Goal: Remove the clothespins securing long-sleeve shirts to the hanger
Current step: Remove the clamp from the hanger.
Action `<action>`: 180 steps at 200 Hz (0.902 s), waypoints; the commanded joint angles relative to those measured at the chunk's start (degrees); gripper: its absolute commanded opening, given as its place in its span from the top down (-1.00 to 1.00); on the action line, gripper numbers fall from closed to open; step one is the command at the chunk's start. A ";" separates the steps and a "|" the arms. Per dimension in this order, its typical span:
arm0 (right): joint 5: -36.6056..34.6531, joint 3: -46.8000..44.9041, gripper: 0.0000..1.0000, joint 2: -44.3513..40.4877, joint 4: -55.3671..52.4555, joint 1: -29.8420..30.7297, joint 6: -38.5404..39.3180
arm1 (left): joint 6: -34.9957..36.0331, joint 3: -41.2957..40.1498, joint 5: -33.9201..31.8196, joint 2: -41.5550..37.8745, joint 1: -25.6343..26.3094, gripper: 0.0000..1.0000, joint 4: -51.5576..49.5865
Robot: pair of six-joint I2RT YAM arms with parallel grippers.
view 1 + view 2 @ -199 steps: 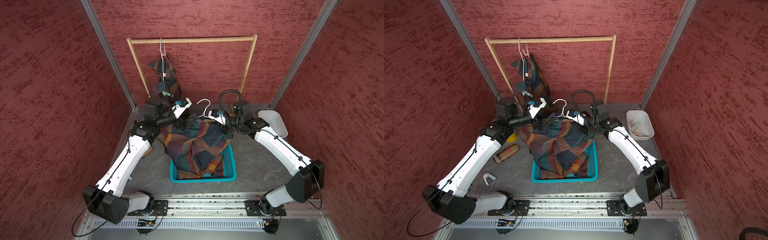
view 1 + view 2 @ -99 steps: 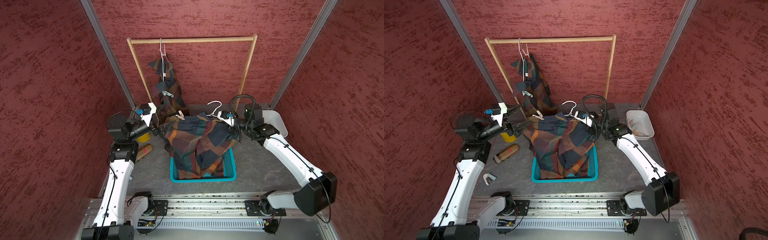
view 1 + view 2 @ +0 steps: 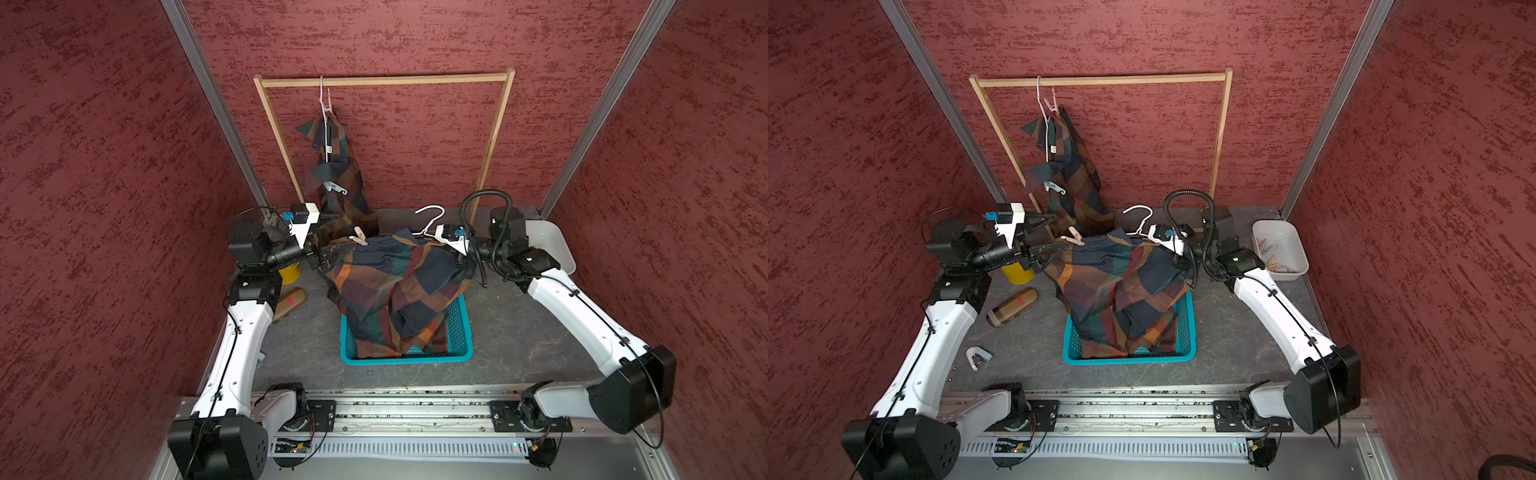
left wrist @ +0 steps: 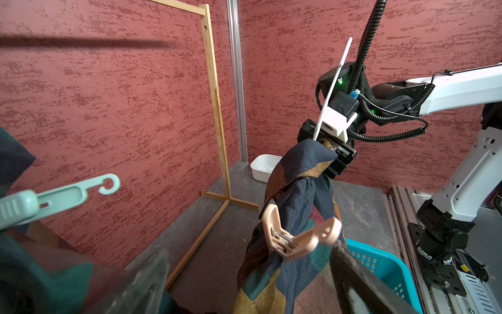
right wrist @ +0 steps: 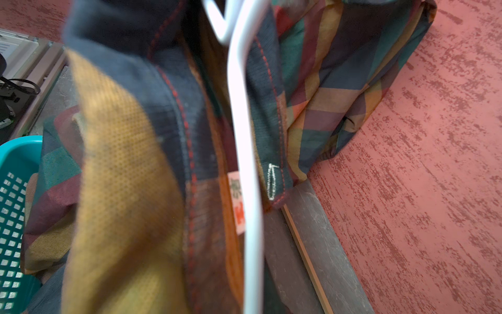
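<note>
A plaid long-sleeve shirt (image 3: 386, 282) (image 3: 1113, 282) drapes from a white hanger (image 3: 430, 216) (image 3: 1140, 218) into the basket. My right gripper (image 3: 460, 258) (image 4: 334, 157) is shut on that hanger; the wire (image 5: 244, 136) runs past the collar. A pink clothespin (image 3: 358, 240) (image 3: 1073, 237) (image 4: 293, 236) grips the shirt's shoulder. My left gripper (image 3: 345, 232) (image 3: 1060, 231) (image 4: 248, 252) is open, and the pin stands just ahead of its fingertips without touching them. A second shirt (image 3: 336, 174) hangs on the rack with a mint clothespin (image 3: 1054, 187) (image 4: 62, 197) and a pink one (image 3: 1052, 104) up top.
A teal basket (image 3: 407, 357) stands mid-floor. The wooden rack (image 3: 382, 79) stands at the back wall. A white bin (image 3: 1281, 249) holding clothespins is at the right. A yellow cup (image 3: 1017, 274), a brown roll (image 3: 1013, 307) and a small white piece (image 3: 978, 357) lie at the left.
The left arm pulled back from above the shirt to the left, then brought its open gripper rightwards near the pink pin. The right arm carried the hanger slightly right.
</note>
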State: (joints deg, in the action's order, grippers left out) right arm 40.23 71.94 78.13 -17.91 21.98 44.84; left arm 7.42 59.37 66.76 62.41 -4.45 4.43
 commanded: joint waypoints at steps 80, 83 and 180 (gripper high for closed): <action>5.01 3.11 1.00 0.82 -0.08 0.79 0.07 | 3.76 4.32 2.29 3.67 3.62 -0.65 -4.22; 5.10 3.12 1.00 0.87 -0.15 0.86 0.12 | 3.82 4.41 2.44 3.75 3.61 -0.64 -4.32; 4.60 3.11 1.00 1.52 0.07 1.75 -0.05 | 6.37 7.42 4.17 7.28 5.55 -0.37 -7.99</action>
State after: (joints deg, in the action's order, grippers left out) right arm 43.16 72.71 79.64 -18.74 23.20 45.01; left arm 12.25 65.60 69.89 69.28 0.49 -1.45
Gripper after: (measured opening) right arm 0.068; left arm 0.688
